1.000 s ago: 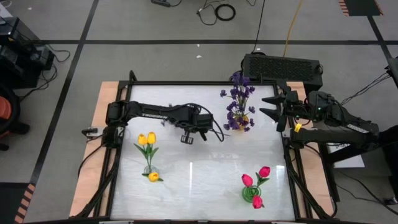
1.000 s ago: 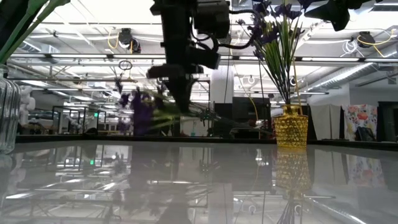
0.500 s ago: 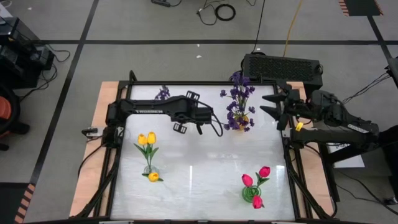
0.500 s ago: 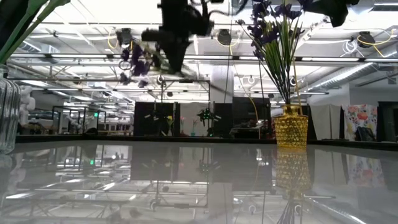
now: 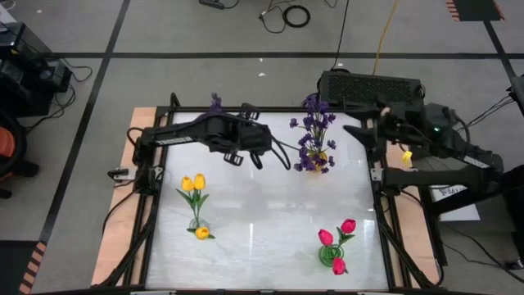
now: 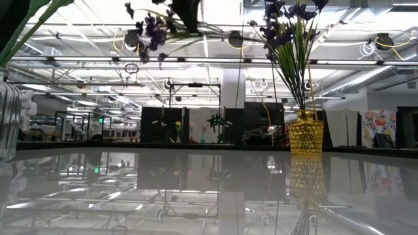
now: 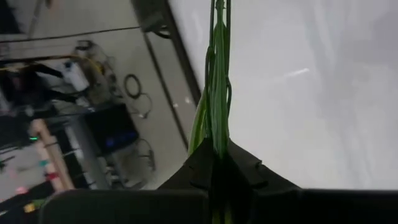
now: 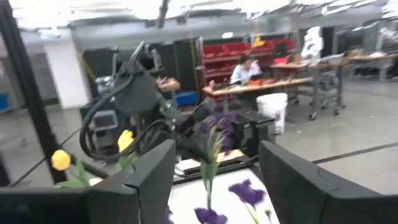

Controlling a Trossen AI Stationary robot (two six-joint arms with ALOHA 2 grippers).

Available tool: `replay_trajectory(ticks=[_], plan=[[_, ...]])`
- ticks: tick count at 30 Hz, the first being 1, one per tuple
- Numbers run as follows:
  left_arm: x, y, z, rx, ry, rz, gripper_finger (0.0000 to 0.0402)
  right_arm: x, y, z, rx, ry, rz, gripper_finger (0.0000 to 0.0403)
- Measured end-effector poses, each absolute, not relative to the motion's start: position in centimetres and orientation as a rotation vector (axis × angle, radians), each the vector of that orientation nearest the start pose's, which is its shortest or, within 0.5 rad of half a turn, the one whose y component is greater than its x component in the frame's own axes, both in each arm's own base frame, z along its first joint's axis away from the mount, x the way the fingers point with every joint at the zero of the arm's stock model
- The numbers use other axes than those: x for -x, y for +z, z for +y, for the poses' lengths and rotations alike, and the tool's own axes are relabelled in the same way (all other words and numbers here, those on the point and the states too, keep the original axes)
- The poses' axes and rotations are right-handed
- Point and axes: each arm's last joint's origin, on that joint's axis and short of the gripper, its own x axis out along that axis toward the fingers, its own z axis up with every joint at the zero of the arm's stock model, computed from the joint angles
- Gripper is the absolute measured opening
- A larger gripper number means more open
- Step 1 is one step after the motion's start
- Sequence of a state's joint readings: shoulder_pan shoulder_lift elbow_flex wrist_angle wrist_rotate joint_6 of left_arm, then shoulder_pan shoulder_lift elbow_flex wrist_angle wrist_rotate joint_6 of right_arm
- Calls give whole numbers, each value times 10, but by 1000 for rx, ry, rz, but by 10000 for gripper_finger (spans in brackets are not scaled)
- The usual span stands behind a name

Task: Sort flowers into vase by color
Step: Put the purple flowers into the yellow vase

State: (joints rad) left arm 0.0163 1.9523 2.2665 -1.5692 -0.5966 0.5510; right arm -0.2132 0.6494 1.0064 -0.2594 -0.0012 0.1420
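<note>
My left gripper (image 7: 219, 152) is shut on a purple sprig and stands high over the far left part of the table. The sprig's blossoms (image 6: 149, 29) show at the far edge (image 5: 215, 102). A yellow vase (image 6: 305, 134) with purple flowers (image 5: 315, 131) stands at the far middle. Yellow tulips (image 5: 194, 184) stand in a clear vase at the left, and pink tulips (image 5: 337, 238) in a green vase at the near right. My right gripper (image 8: 214, 180) is open, raised at the table's far right edge (image 5: 364, 133), and pointing level across the table. My left gripper pinches the sprig's green stem (image 7: 217, 134) between its two fingers, which slant down from above. The sprig is lifted clear of the table and lies roughly level below the gripper. Its blossoms (image 6: 149, 29) are on one side and its bare stem (image 6: 219, 29) on the other.
The white tabletop (image 5: 262, 213) has free room in its middle and near part, between the three vases. A black box (image 5: 372, 86) sits behind the far right edge. In the right wrist view, a person sits at a bench (image 8: 245, 70) in the room beyond.
My left gripper has risen a good way and moved toward the far edge, staying shut on the purple sprig. The sprig has gone from near table height to high above the table. My right gripper has risen a little and tipped up to level.
</note>
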Motion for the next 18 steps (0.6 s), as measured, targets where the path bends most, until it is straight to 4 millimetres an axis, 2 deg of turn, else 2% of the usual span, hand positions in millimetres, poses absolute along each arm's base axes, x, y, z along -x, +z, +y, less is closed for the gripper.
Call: replay_trajectory(ticks=[5, 9, 12, 18], plan=[[-351, 413, 24, -866, 271, 1312, 22, -155, 438, -27, -85, -155, 10, 224], [-339, 429, 25, -900, 348, 1279, 22, -192, 447, -24, -39, -103, 106, 224], [-331, 437, 26, -930, 393, 1268, 22, -217, 446, -20, 6, -120, 194, 224], [-316, 451, 20, -963, 455, 1230, 22, -261, 434, -14, 158, -305, 364, 224]])
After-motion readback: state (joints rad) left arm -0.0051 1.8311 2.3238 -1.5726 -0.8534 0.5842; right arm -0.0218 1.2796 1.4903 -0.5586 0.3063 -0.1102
